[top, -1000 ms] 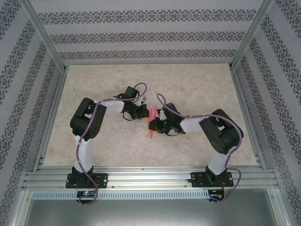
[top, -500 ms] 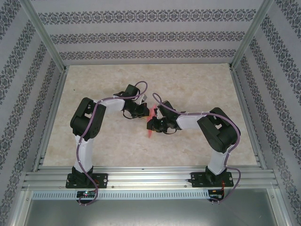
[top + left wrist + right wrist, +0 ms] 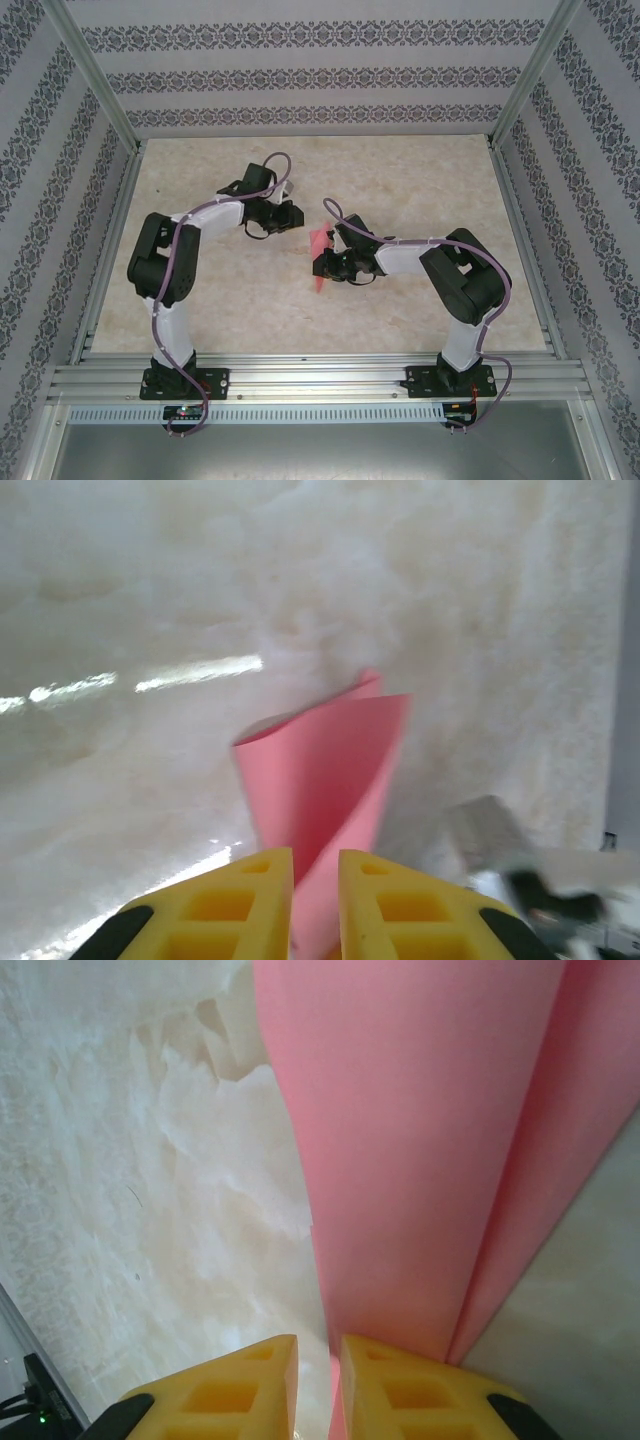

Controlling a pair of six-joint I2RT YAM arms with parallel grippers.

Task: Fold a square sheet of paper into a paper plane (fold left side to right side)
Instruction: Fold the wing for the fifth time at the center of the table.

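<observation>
Currently: right gripper (image 3: 318, 1345), jaws clamped on one edge of the pink paper sheet (image 3: 420, 1160). The sheet is doubled over and stands up from the worktop (image 3: 400, 180), long axis running near-to-far. Left gripper (image 3: 289, 215) sits to the sheet's left, apart from it, fingers showing a narrow slit; closed or not, cannot tell. Right arm nearer.

The top camera sits high behind the arm bases (image 3: 185, 380), looking down and forward over the whole table (image 3: 400, 180) from far off. The left wrist camera looks out past the left gripper (image 3: 315, 860), near the tabletop, facing the square sheet of paper (image 3: 330, 780) just ahead. The right wrist camera looks past the right gripper (image 3: 320, 1345), even closer to that sheet. All three views share the paper and the table around it
</observation>
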